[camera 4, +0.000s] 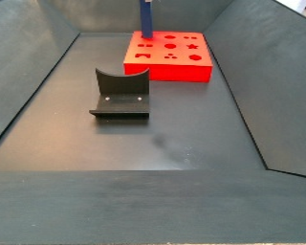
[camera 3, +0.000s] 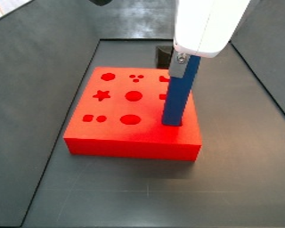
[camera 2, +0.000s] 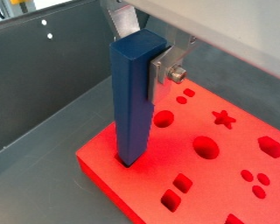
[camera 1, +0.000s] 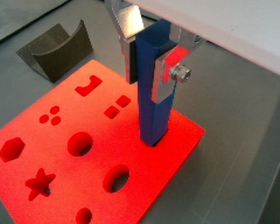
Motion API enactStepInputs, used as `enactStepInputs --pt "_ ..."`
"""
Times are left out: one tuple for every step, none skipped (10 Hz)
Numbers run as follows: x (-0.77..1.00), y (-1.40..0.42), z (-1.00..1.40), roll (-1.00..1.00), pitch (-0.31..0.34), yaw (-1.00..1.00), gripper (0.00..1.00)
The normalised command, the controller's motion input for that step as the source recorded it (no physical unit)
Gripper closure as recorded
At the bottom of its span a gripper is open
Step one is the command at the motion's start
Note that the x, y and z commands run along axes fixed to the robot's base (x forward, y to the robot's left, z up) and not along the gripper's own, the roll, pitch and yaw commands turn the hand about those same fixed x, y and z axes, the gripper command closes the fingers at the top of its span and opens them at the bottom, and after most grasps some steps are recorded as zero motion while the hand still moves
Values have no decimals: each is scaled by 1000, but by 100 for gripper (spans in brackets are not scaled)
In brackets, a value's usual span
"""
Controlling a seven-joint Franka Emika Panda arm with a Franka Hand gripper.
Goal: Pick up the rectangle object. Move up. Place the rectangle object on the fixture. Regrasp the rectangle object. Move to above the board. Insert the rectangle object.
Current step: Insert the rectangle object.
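Even overhead light, moderately bright. Board (camera 3: 127,111) saturated red-orange, near glowing in both wrist views, hole edges soft there. Rectangle object (camera 2: 136,101) sharp mid-frame, one face lit, adjacent face in shade. Gripper (camera 1: 146,45) above board: silver plates catch pale glare (top of both wrist views blown white). Soft shadow beside fixture (camera 4: 120,95); faint sheen patch on near floor (camera 4: 168,144). Side views slightly soft, low resolution.

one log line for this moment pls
phase: insert | gripper: shut on rectangle object | bar upright, lower end in board | fixture: empty
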Motion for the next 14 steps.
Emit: enactStepInputs --pt "11 9 -154 0 0 197 100" --pt "0 0 -126 0 0 151 100" --pt "0 0 -120 -4 -20 129 100" --pt "0 0 -163 -10 -39 140 100" --pt "0 -6 -120 0 -11 57 100" --pt "0 -6 -54 9 0 0 100" --pt "31 0 -123 37 19 0 100" --pt "103 0 -157 46 71 -157 100" --pt "117 0 -89 7 47 -126 100" --pt "86 0 -9 0 0 -14 100" --pt "117 0 -26 0 0 -11 100" --pt "91 0 -260 21 0 -17 100" --pt "0 -43 -543 80 -4 -29 100" --pt "0 -17 -666 87 0 -31 100"
